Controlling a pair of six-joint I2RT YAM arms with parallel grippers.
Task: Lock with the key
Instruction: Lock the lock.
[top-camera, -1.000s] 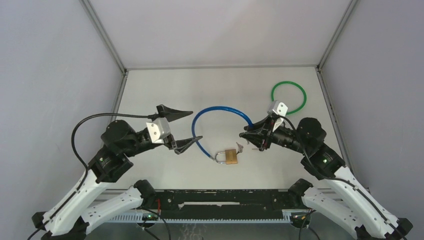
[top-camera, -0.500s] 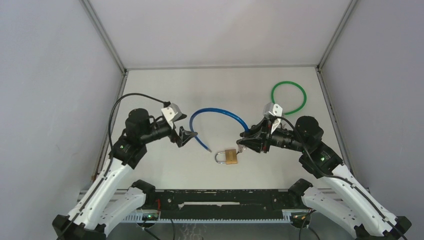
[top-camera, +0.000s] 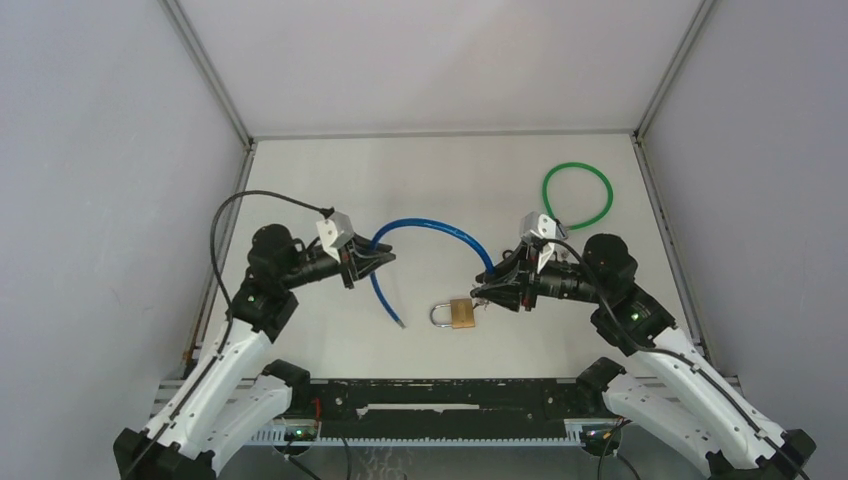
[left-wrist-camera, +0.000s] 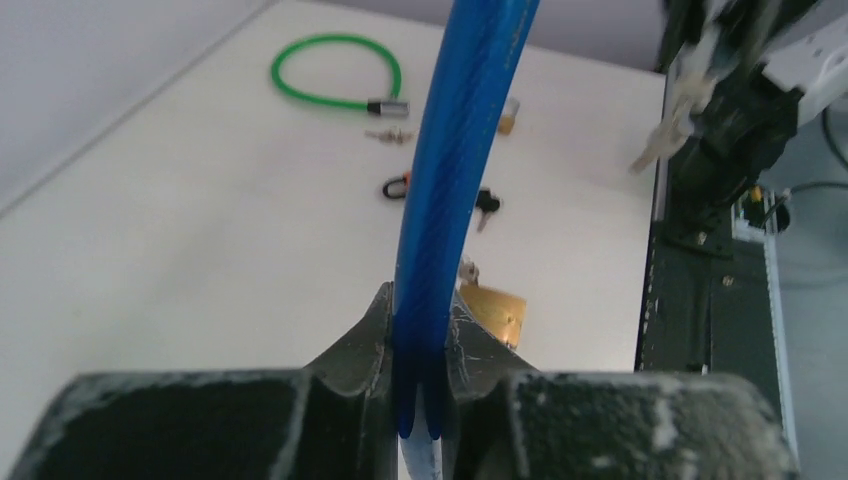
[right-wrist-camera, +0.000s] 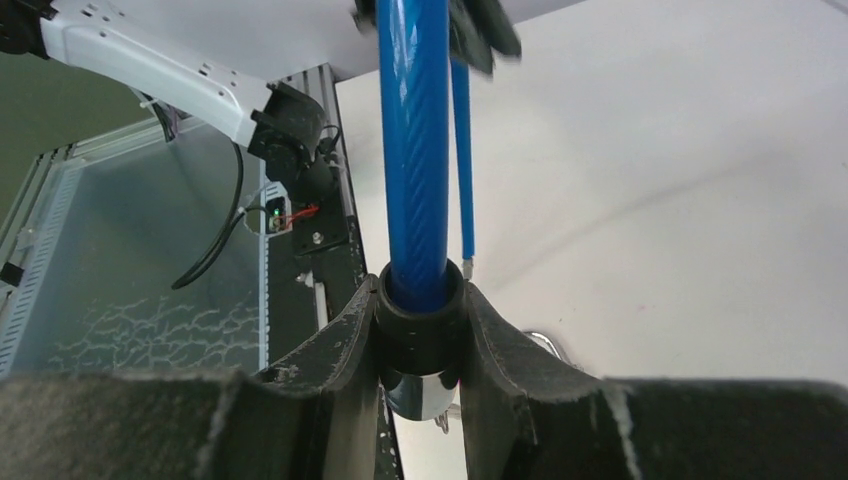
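A blue cable lock (top-camera: 430, 226) arches between both arms above the table. My left gripper (top-camera: 380, 258) is shut on the cable near its left bend; in the left wrist view the cable (left-wrist-camera: 455, 150) is pinched in that gripper (left-wrist-camera: 420, 350). The bare metal tip (top-camera: 400, 322) hangs free toward the table. My right gripper (top-camera: 482, 285) is shut on the cable's black lock barrel (right-wrist-camera: 420, 325), and the cable (right-wrist-camera: 415, 150) rises from it. A silver key (left-wrist-camera: 660, 140) dangles by the right gripper, blurred.
A brass padlock (top-camera: 460, 313) lies on the table between the arms, below the barrel. A green cable lock (top-camera: 577, 195) lies at the back right. In the left wrist view a small dark padlock (left-wrist-camera: 395, 187) and a black-headed key (left-wrist-camera: 487, 203) lie beyond the brass one (left-wrist-camera: 490, 312).
My left gripper came down from above, open, and has shut on the blue cable. The cable's free tip has swung toward the near edge. The right gripper eased slightly left.
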